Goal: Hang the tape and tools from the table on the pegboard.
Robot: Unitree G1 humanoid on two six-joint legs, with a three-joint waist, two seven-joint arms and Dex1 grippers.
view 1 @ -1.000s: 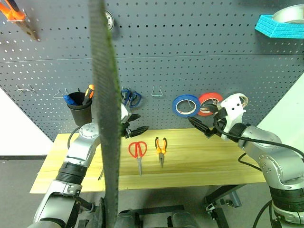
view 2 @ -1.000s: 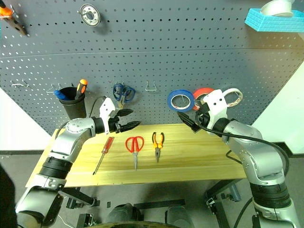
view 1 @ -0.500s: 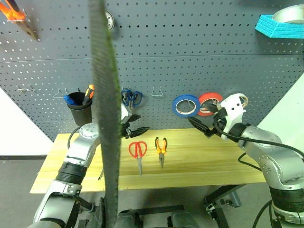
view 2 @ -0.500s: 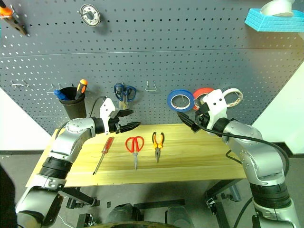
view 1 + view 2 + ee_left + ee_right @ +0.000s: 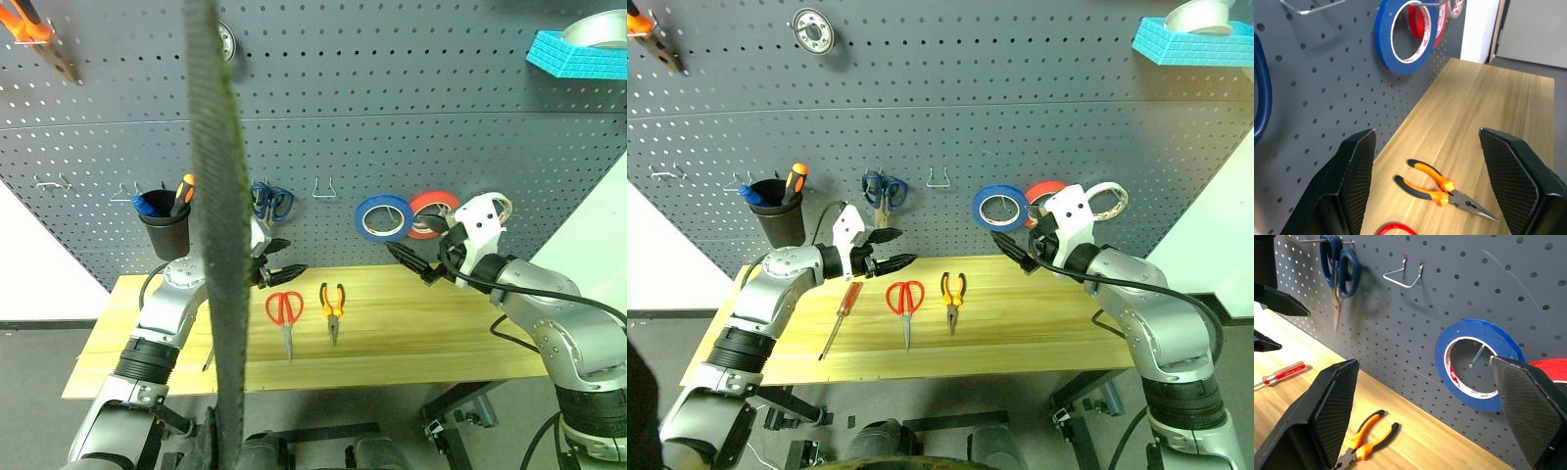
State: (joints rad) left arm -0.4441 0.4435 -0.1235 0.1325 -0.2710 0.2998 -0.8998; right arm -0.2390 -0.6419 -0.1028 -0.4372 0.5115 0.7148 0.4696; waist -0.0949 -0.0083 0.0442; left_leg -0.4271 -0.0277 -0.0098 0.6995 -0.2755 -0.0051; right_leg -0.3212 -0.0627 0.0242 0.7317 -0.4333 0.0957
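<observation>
Left eye view: a dark strap (image 5: 217, 235) hangs close before the camera and hides the strip of bench (image 5: 411, 333) behind it. To its right, one pair of red-handled scissors (image 5: 285, 315) and one pair of pliers (image 5: 332, 307) lie side by side on the bench. The blue tape (image 5: 383, 217) already hangs on the pegboard (image 5: 392, 117), with one red-orange tape roll (image 5: 434, 212) just beside it.

Right eye view: here the strap is out of the way, so one red-handled screwdriver (image 5: 841, 316) shows lying left of the scissors, making three tools on the bench. The left tool (image 5: 892, 248) hovers above them, spread and empty. The right tool (image 5: 1011, 249) hangs just below the blue tape, fingers wide apart, holding nothing. One black cup (image 5: 779, 211) and one pair of blue-handled scissors (image 5: 882, 193) hang on the board.

Left wrist view: spread fingers (image 5: 1354, 176) frame the pliers and both tape rolls.

Right wrist view: an empty wire hook (image 5: 1404, 273) sits between the blue-handled scissors and the blue tape.
</observation>
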